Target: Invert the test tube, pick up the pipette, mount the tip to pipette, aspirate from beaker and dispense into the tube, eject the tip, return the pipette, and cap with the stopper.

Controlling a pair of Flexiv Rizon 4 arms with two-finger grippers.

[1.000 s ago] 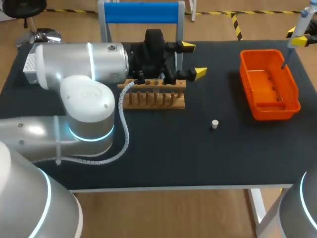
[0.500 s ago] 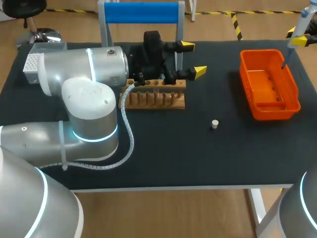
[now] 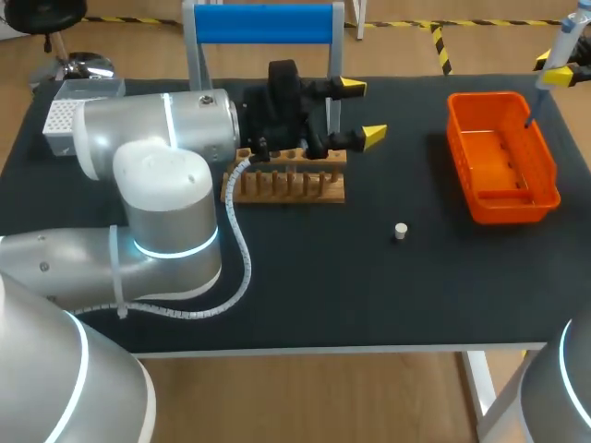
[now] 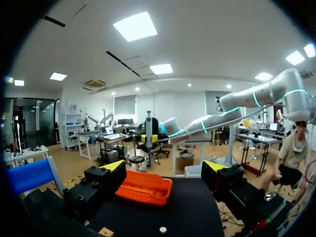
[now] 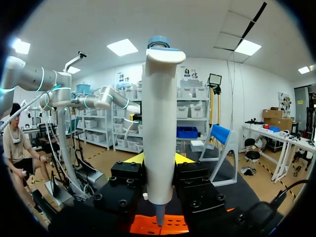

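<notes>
**Left gripper open over rack; right gripper holding pipette**

Left gripper (image 3: 362, 113): fingers wide apart, nothing between them. It hangs over the far right end of the rack (image 3: 288, 183), a little left of the bench's middle. In the left wrist view the two yellow tips stand either side of open space, with the orange basket ahead of them.

Right gripper (image 5: 160, 159): clamped on the pipette (image 5: 160, 113), one finger on each side of its body. The pipette is held upright with its narrow end pointing down. In the head view this gripper sits at the far right corner, above the far end of the basket (image 3: 508, 208).

Stopper (image 3: 400, 231): lies on the bare bench (image 3: 369, 286), nearer than the rack's right end. It is between rack and basket and well apart from both.

Rack: wooden, with pegs along the near side. Its far side is partly covered by the left gripper.

Stand (image 3: 263, 23): blue, at the far edge behind the rack.

Box (image 3: 65, 115): white, far left, partly hidden by the left arm.
</notes>
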